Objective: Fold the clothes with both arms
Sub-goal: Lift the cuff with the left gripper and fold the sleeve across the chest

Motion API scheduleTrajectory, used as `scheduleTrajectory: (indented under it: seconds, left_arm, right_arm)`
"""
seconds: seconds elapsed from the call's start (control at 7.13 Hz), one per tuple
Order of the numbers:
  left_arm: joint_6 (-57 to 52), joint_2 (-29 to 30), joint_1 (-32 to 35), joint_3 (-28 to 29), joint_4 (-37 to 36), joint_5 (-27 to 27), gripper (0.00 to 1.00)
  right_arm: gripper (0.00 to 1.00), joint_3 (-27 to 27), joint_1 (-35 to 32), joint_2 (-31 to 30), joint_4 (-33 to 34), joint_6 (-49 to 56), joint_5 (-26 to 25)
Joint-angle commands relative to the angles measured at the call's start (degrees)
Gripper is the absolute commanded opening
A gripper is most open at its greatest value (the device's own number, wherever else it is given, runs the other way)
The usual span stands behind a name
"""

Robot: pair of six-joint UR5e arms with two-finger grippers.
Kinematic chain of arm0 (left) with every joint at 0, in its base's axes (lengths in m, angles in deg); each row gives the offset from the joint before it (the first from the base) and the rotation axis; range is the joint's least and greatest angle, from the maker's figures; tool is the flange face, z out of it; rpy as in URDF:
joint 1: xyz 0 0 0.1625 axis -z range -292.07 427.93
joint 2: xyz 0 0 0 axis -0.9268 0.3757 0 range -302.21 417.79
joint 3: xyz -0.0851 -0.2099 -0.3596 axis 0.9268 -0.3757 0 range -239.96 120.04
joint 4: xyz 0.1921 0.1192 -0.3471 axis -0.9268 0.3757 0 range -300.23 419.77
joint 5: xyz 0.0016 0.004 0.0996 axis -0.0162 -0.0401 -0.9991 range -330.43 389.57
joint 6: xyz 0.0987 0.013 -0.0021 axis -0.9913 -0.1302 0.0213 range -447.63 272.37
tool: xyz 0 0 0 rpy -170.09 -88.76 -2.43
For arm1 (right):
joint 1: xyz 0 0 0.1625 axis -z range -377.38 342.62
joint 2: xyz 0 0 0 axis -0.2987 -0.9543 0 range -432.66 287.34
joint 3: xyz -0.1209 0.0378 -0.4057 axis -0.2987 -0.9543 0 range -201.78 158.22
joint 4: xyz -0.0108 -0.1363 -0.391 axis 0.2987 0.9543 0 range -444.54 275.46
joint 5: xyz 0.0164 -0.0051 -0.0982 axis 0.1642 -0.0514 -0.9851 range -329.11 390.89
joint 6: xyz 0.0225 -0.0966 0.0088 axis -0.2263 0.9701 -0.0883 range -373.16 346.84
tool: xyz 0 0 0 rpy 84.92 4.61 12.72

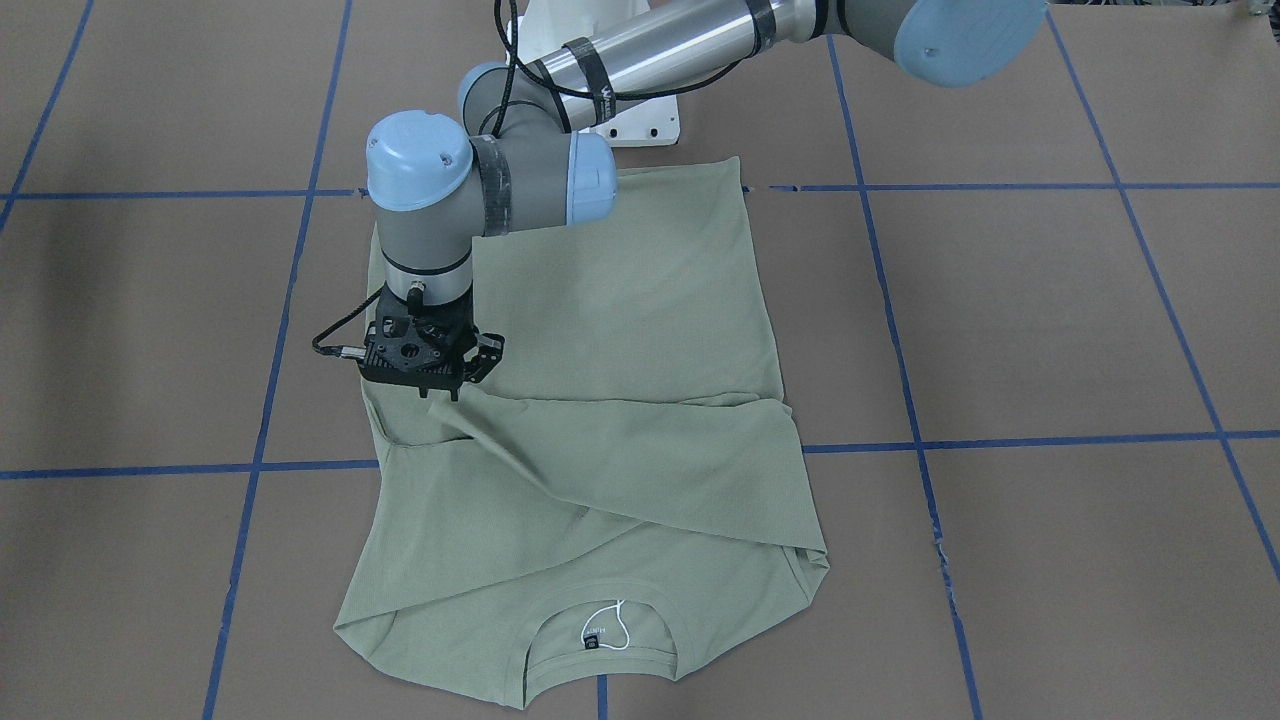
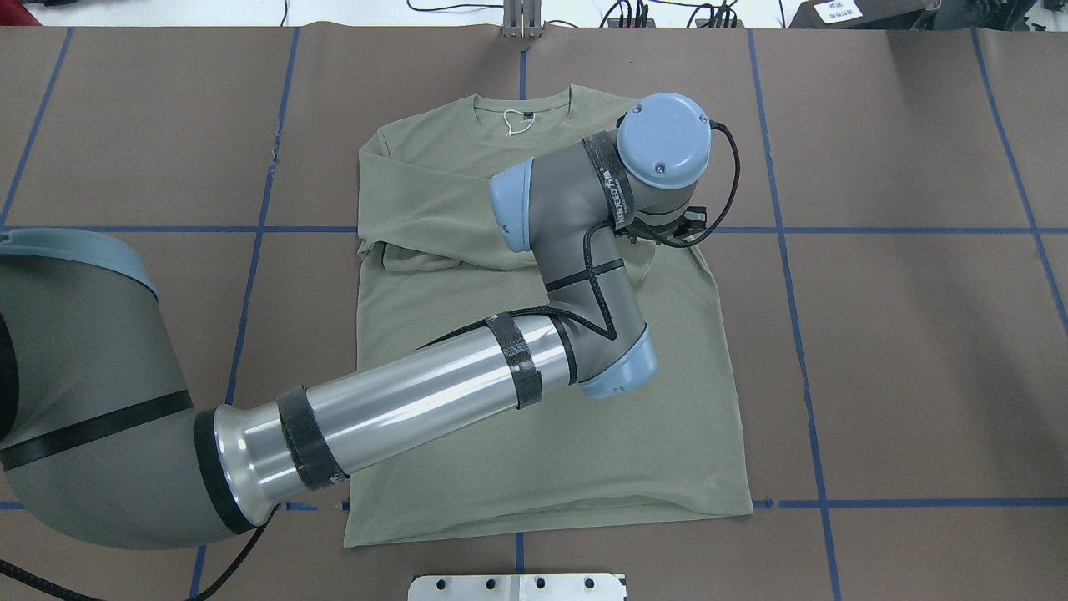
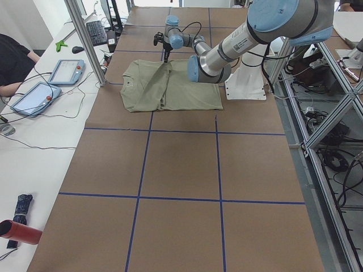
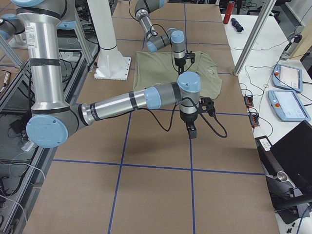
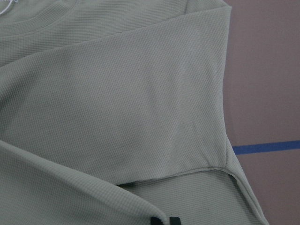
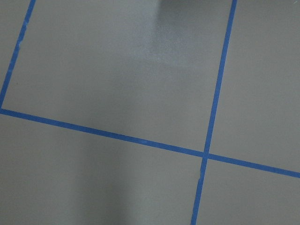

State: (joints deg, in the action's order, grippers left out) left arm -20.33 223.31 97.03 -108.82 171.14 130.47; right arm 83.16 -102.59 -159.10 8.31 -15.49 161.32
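Note:
The pale green shirt [image 1: 620, 300] lies flat on the brown table, neck label [image 1: 592, 640] toward the far side from the robot; it also shows from overhead [image 2: 584, 451]. One sleeve is folded across the chest. My left gripper [image 1: 440, 392] has reached across onto the shirt's right edge, fingers pointing down and just opening to let go of a fold of the sleeve cloth; its wrist view shows the tips [image 5: 165, 220] at the fabric. The right gripper [image 4: 191, 130] hangs over bare table beside the shirt, seen only from the side, so I cannot tell its state.
The white pedestal base [image 1: 640, 120] stands just behind the shirt's hem. Blue tape lines [image 6: 206, 154] grid the table. Two tablets [image 3: 65, 71] and cables lie on a side bench past a metal post [image 3: 85, 39], where a person's sleeve [image 3: 11, 62] shows.

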Motion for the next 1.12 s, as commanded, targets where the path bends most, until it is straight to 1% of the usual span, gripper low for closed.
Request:
scheduleTrajectory:
  seconds: [0.0,0.14,0.28,0.42,0.56,0.7,0.84,0.98]
  left_arm:
    - [-0.6,0.4,1.0,-0.1,1.2,0.3,1.00]
    - [-0.9,0.2,2.7,-1.1,0.4,2.6,1.00]
    - [-2.2,-1.3,4.0,-3.8,-1.1,6.8,1.00]
    - [-5.7,-5.8,4.8,-11.5,-5.1,6.9,1.00]
    - [-9.8,-13.0,5.8,-22.1,-9.2,7.0,1.00]
    - [-12.5,-22.4,6.6,-33.8,-11.2,7.0,1.00]
    - [-14.4,-32.8,7.2,-45.8,-11.3,7.0,1.00]
    - [-14.3,-41.9,7.3,-56.0,-11.2,6.9,1.00]
  right_arm:
    - [1.00,0.0,0.0,0.4,0.1,-0.4,0.2]
    - [1.00,0.4,0.2,0.6,-0.1,-2.5,0.6]
    - [1.00,0.9,1.6,0.7,-1.3,-6.8,2.0]
    - [1.00,0.8,4.0,0.7,-5.5,-9.6,3.7]
    - [1.00,1.7,7.7,0.7,-9.2,-19.2,4.4]
    - [1.00,2.7,12.3,0.4,-15.8,-30.7,3.8]
    - [1.00,4.5,18.2,0.0,-20.8,-41.8,0.6]
    - [1.00,8.5,25.5,-0.7,-22.0,-52.0,-5.4]
